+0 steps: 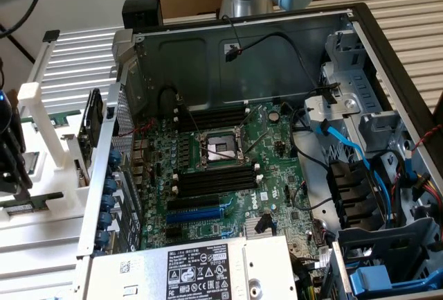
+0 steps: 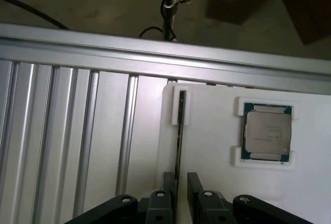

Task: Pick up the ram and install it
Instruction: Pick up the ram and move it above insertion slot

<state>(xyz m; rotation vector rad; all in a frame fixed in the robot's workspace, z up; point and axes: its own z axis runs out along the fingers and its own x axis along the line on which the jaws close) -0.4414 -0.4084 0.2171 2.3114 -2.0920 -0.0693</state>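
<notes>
We see the tool spread, its black fingers either side of the ram. The ram stands on edge in a slot of the smooth white plastic holder, near the square silver processor. The thin, rigid board looks nearer one finger, so we judge that closing could tilt or jam it.

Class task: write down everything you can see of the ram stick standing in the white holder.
The ram shows edge-on: a long, very thin, dark strip standing on its long edge in a slot of the white holder. Its far end sits in a raised white bracket; its near end runs between the open gripper's two black fingers, one on each side. Whether they touch it cannot be told. Its flat faces are hidden.
</notes>
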